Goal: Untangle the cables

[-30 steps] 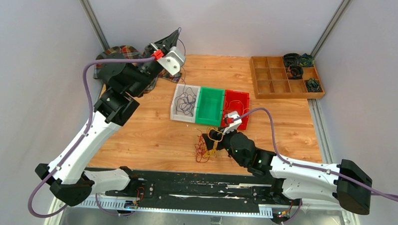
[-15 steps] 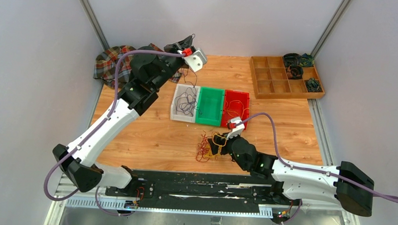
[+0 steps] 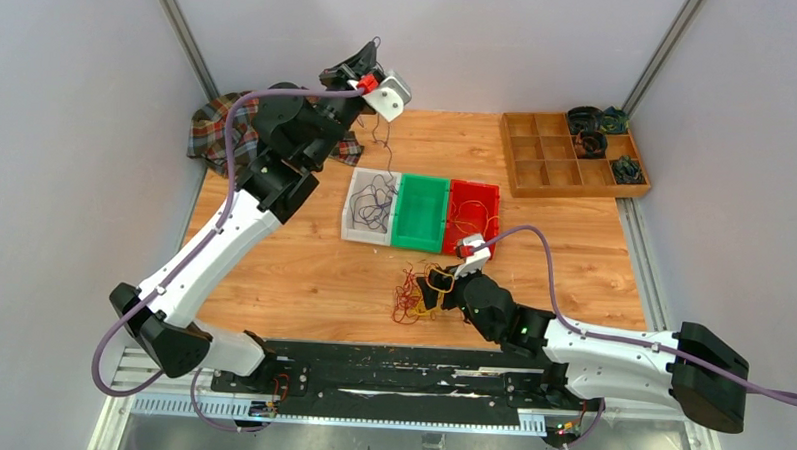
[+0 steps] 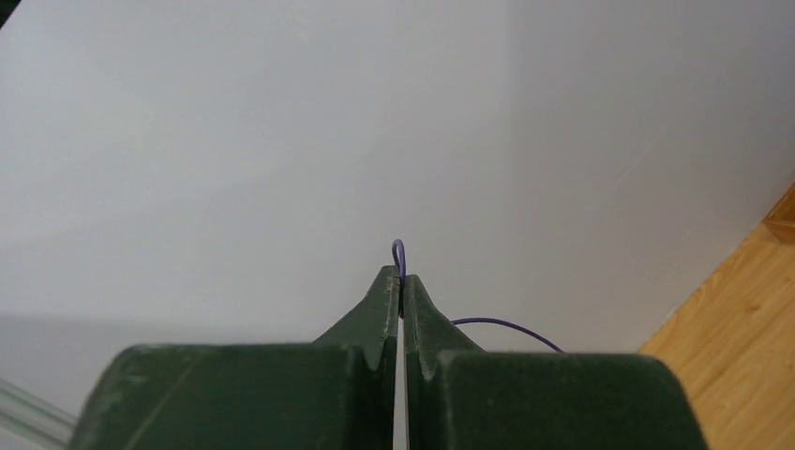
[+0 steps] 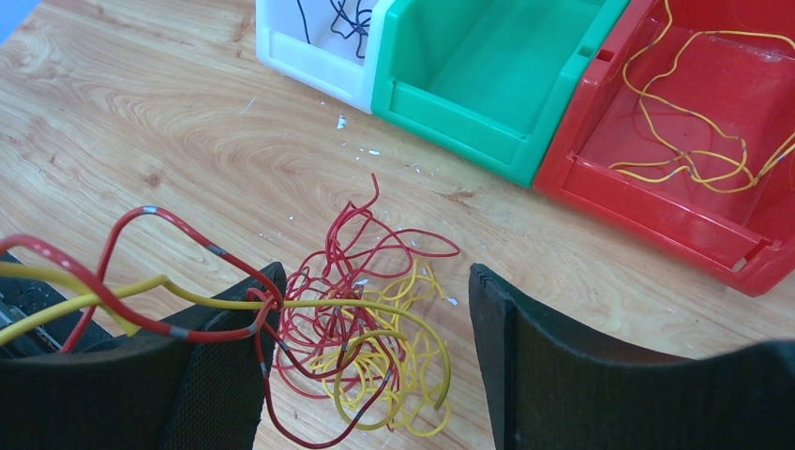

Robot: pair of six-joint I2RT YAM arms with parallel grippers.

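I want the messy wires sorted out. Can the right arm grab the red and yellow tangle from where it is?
Probably yes. The right gripper is open right over the red and yellow tangle, nothing sits between them, and a few strands lie across one finger.

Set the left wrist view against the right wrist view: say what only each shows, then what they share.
Only the left wrist view: the left pincer shut on a thin purple wire, with a blank pale wall behind.
Only the right wrist view: the open right pincer above a loose tangle of red and yellow wires, some strands draped across one finger; also the white plastic bin, green plastic bin and red plastic bin holding yellow wire.
Both: a patch of the wooden tabletop.
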